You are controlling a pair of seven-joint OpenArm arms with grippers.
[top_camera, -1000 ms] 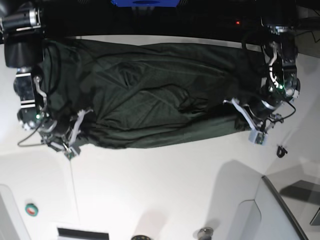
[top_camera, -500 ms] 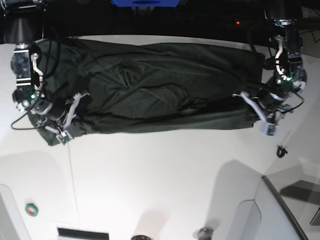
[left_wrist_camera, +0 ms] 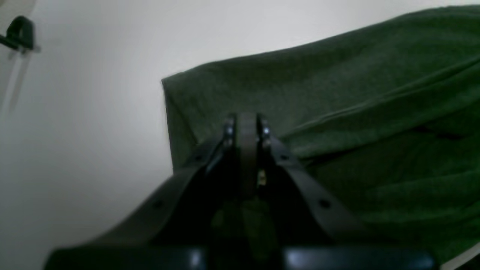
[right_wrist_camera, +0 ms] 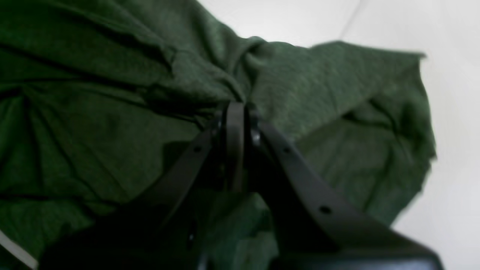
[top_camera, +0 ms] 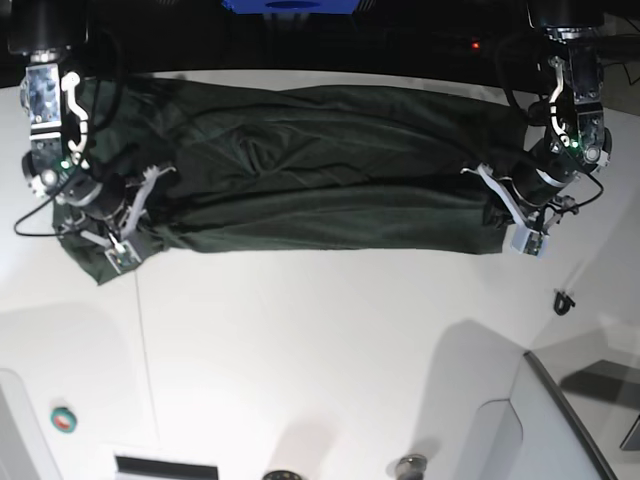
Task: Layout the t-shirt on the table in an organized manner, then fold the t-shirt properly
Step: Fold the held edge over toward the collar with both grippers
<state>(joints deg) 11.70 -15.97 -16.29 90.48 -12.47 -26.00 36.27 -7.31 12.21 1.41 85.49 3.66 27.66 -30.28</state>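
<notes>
The dark green t-shirt (top_camera: 320, 180) lies as a long, wrinkled band across the far part of the white table (top_camera: 320, 350), stretched between my two grippers. On the right of the base view my left gripper (top_camera: 512, 228) is shut on the cloth close to a corner; the left wrist view shows its fingertips (left_wrist_camera: 245, 122) pressed together over the t-shirt (left_wrist_camera: 356, 112). My right gripper (top_camera: 122, 238), on the left of the base view, is shut on a bunched fold, and the t-shirt (right_wrist_camera: 112, 123) gathers up to its tips (right_wrist_camera: 234, 110). A loose flap (top_camera: 92, 262) hangs beyond it.
A small black hook (top_camera: 563, 300) sits on the table near the left gripper and also shows as the hook (left_wrist_camera: 18, 33). A green-and-red round object (top_camera: 64, 419) lies at the near left. A grey raised panel (top_camera: 570, 420) fills the near right corner.
Both grippers moved toward the far edge with the cloth. The t-shirt's near edge rose and straightened, and the band is now narrower and tauter.
</notes>
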